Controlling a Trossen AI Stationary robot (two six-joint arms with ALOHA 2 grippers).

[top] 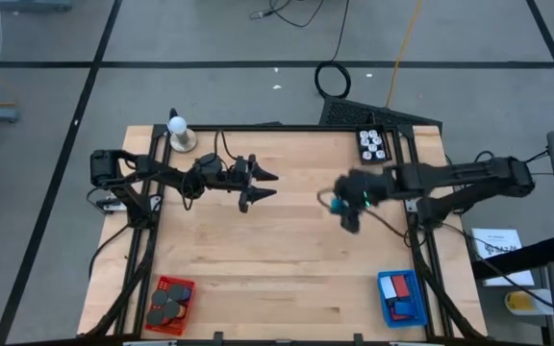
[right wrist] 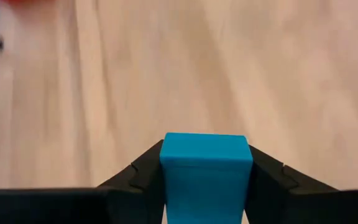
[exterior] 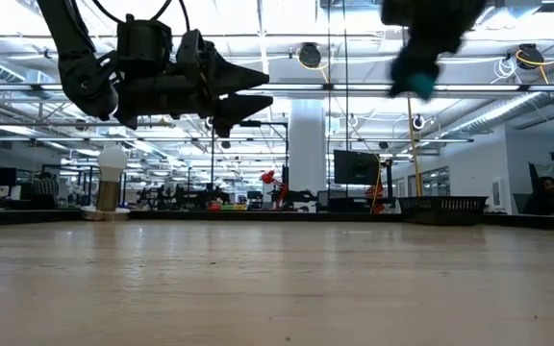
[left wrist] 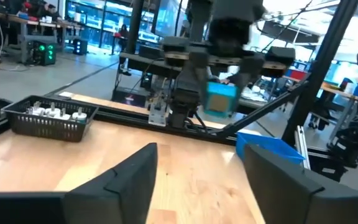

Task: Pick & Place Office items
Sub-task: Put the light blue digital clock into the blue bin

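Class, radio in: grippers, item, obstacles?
Right gripper shut on blue block, aloft mid-table. Left gripper open, empty. Nothing blocking on the table.

The desk (top: 287, 250) is pale wood, smooth and matt with visible grain. The blue block (right wrist: 206, 168) looks like smooth matt plastic, pinched between the right claw's (right wrist: 206, 180) matt black fingers (right wrist: 143, 169). The basket (left wrist: 50, 119) beside the desk's edge is dark mesh.

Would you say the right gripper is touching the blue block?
Touching: in the right wrist view, the right gripper has both fingers pressed against the blue block.
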